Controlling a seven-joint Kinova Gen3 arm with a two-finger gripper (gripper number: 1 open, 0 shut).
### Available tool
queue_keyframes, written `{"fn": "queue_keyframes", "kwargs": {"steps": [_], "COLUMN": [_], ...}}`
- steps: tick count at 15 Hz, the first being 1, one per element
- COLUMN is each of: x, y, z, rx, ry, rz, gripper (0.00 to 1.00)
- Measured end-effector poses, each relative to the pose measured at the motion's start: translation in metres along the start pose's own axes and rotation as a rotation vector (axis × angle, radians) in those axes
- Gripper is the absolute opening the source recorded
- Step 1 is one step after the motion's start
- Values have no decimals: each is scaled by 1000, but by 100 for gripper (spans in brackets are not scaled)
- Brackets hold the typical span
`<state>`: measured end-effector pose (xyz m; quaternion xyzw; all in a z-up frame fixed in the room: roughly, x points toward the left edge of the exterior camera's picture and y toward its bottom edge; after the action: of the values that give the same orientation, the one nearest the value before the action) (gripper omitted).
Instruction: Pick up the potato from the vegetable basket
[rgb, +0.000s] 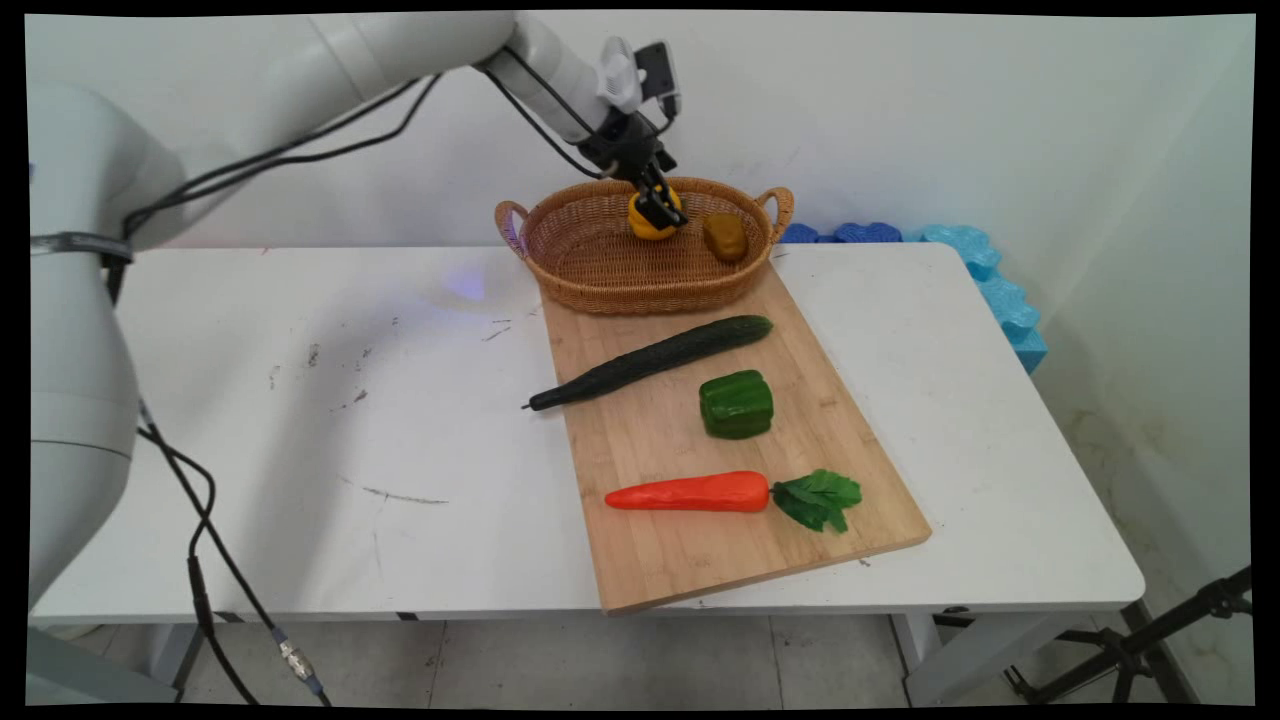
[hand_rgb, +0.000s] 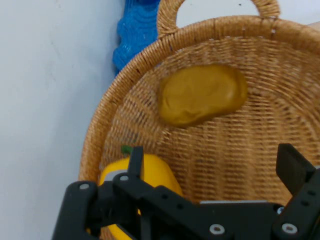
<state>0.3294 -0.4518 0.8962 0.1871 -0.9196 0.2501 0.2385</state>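
Wide apart, my gripper's (hand_rgb: 210, 175) jaws hold nothing; one finger (hand_rgb: 135, 156) touches a yellow pepper (rgb: 650, 222) just beside it, inside the basket (rgb: 600, 270) at the table's (rgb: 300, 420) far side. I see a brown potato (rgb: 725, 237) right of the pepper, also in the basket. Nearer, a board (rgb: 700, 560) carries a cucumber (rgb: 650, 361), green pepper (rgb: 736, 404) and carrot (rgb: 690, 492).

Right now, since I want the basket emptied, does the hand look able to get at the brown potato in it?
Probably yes. The hand hangs inside the basket, fingers spread, by the yellow pepper; the potato lies uncovered beside it.
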Motion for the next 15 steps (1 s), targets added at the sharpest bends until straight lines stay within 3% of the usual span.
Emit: {"fn": "queue_keyframes", "kwargs": {"steps": [8, 15], "x": [8, 13], "y": [-12, -13], "z": [70, 109], "rx": [-16, -53], "ry": [9, 26], "rz": [68, 106], "gripper": [100, 100]}}
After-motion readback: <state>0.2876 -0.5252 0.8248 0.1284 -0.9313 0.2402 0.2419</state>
